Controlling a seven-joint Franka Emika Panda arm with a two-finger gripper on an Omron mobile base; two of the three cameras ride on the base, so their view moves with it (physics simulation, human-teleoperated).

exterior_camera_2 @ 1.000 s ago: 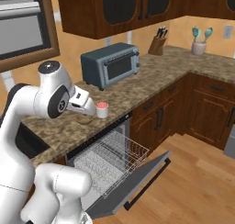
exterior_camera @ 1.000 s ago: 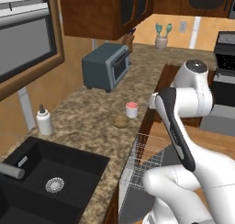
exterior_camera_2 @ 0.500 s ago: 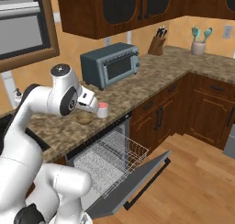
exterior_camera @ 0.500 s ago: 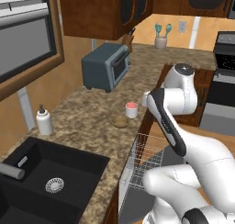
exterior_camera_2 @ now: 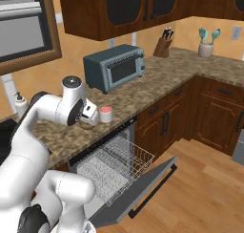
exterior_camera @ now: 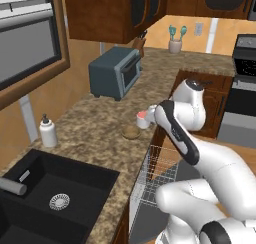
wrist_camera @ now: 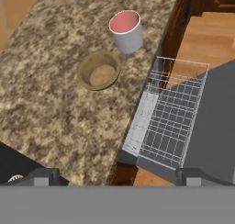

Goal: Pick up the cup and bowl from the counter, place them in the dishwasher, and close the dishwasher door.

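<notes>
In hand view your fingers [wrist_camera: 117,177] sit bottom edge, spread open, empty; cup [wrist_camera: 125,30] lies upper centre, bowl [wrist_camera: 99,70] just below-left, both on tabletop [wrist_camera: 50,103].

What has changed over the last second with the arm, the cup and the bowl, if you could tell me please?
The arm has swung toward the counter: its hand, earlier beside the counter edge, now hangs over the cup and bowl, looking down on them. Nothing has been taken hold of or let go. The cup and bowl sit where they were, and the dishwasher door remains open with its rack pulled out.
</notes>
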